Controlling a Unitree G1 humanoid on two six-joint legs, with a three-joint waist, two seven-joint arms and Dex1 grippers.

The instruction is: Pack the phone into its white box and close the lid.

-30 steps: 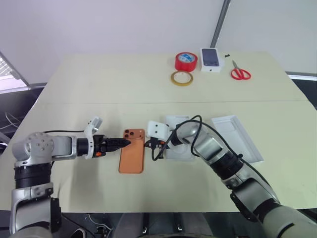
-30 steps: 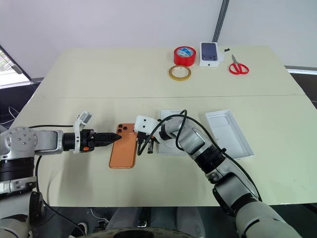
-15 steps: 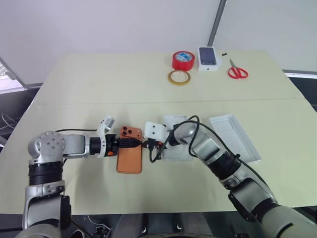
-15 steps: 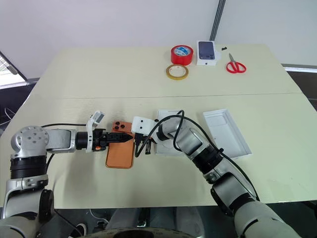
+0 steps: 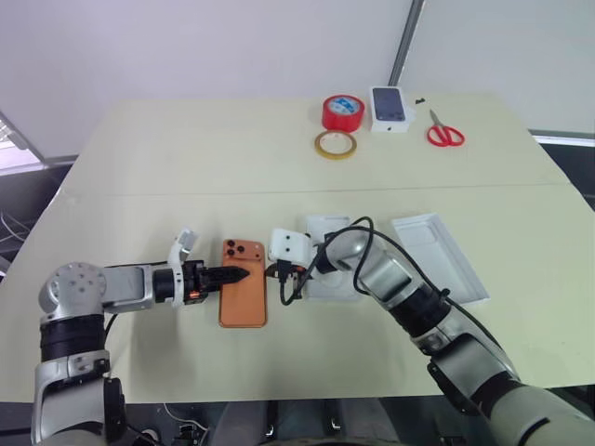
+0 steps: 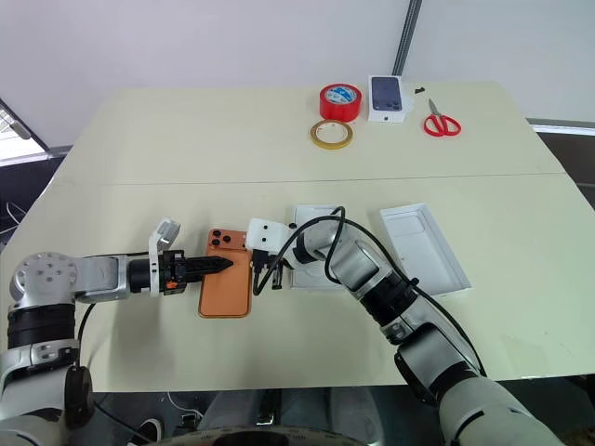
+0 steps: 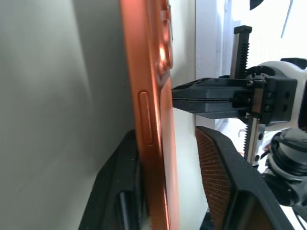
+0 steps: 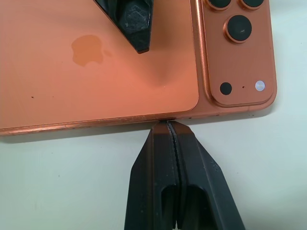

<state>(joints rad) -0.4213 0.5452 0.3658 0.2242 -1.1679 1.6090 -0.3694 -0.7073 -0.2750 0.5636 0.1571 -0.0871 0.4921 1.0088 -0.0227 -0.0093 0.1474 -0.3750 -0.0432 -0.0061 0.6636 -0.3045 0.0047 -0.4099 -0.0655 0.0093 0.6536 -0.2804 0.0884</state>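
While the phone (image 5: 244, 295) lies camera-side up on the bench (image 5: 186, 158), left tool (image 5: 232, 275) straddles its edge, apparently not yet clamped; right tool (image 8: 170, 125), clenched empty, braces the opposite edge. Pinch squarely before lifting toward the white box (image 5: 332, 229).

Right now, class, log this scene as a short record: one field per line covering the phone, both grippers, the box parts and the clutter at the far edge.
phone: orange, face down, left edge tilted up off the table
left gripper: one finger under the phone's left edge, one over its back
right gripper: shut, tips against the phone's right edge
white box: right of the phone, behind the right arm
lid: open side up, farther right
far edge: red tape roll, yellow tape ring, small white box, scissors
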